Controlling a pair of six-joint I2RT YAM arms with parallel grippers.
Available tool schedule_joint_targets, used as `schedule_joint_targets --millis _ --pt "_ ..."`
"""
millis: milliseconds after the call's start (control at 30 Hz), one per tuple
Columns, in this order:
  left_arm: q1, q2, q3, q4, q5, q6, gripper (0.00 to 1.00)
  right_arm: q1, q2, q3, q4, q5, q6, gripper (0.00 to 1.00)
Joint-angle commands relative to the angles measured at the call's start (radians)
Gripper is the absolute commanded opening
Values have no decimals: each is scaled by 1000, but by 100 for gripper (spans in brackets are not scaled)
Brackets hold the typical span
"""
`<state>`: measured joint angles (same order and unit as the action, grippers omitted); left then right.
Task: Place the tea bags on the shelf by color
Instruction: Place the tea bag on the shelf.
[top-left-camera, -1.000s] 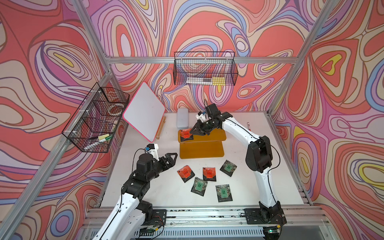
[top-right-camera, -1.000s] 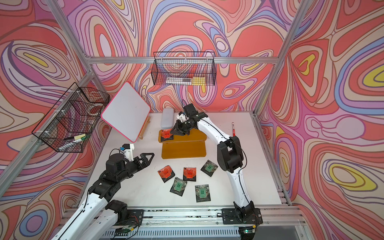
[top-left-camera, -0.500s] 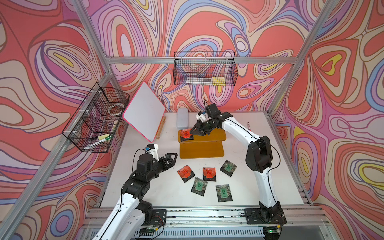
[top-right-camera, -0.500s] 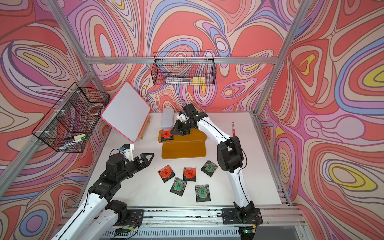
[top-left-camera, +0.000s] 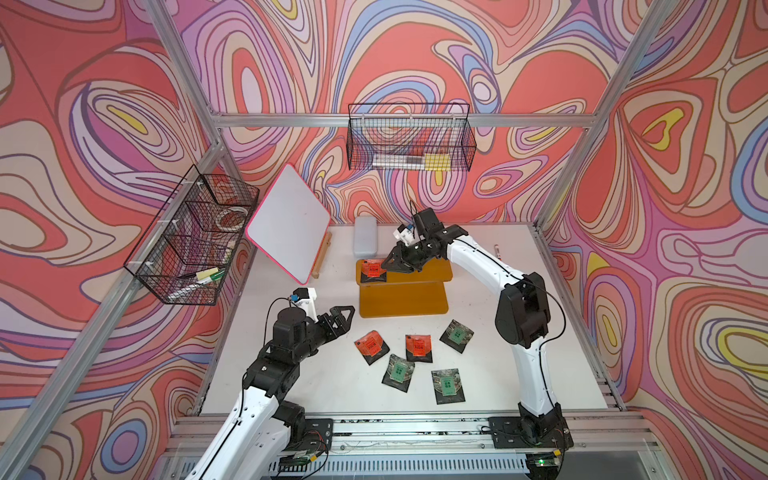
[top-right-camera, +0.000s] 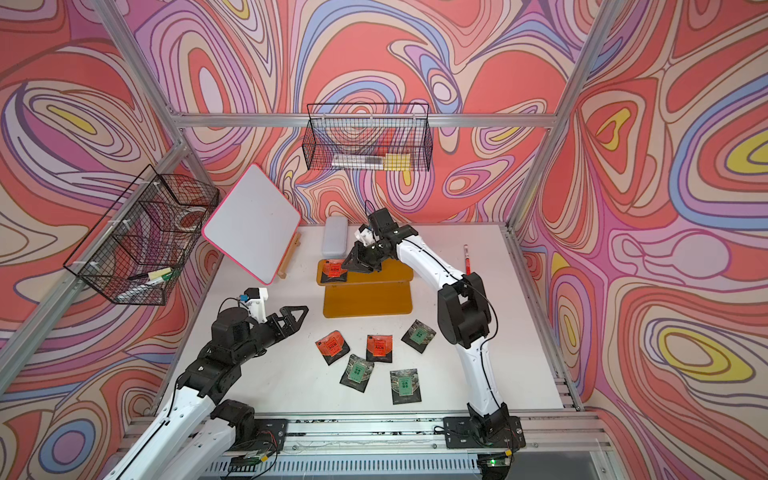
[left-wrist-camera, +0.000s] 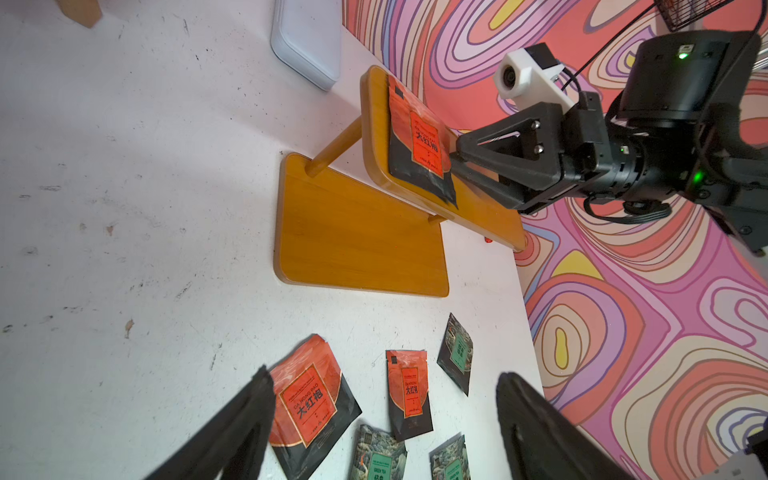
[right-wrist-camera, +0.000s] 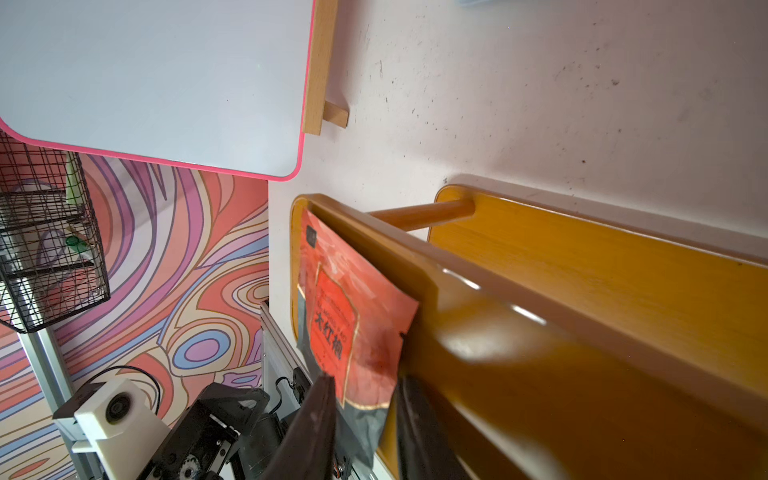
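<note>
Red tea bag (top-left-camera: 372, 270) on the shelf (top-left-camera: 419, 297)'s top tier — right gripper (top-left-camera: 385, 267) at its edge.
Fingers (right-wrist-camera: 320, 415) slightly parted around its end; left gripper (top-left-camera: 347, 319) wide open, five tea bags (top-left-camera: 418, 347) loose on the table (top-left-camera: 478, 374).

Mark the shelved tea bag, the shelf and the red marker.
shelved tea bag (top-left-camera: 372, 270): a top view, orange label.
shelf (top-left-camera: 403, 299): a top view, bare lower tier.
red marker (top-right-camera: 466, 262): a top view, barrel.

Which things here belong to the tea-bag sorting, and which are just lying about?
Job: shelf; orange tea bag on its upper tier; two orange tea bags and three green tea bags on the table.
Lying about: white board, two wire baskets, grey case, red marker pen.
</note>
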<state>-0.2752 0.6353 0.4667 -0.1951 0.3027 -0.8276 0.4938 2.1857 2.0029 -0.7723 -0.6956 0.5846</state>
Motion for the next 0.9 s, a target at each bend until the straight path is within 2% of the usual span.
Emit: schedule_joint_targets --millis 0,233,433,633,867 --pt "-1 0 -17 10 -7 -1 88 -1 -32 -24 -28 52 -23 33" --pt "-1 -1 -38 13 -1 -16 89 0 -38 -12 -39 66 -39 36" --pt "-1 13 -66 13 16 -48 91 0 -125 -87 -1 107 -71 38" --pt "-1 44 -100 35 44 -87 91 -1 -261 -261 82 139 -125 40" --pt "-2 91 -147 68 67 -121 89 16 -511 -586 264 191 -192 42"
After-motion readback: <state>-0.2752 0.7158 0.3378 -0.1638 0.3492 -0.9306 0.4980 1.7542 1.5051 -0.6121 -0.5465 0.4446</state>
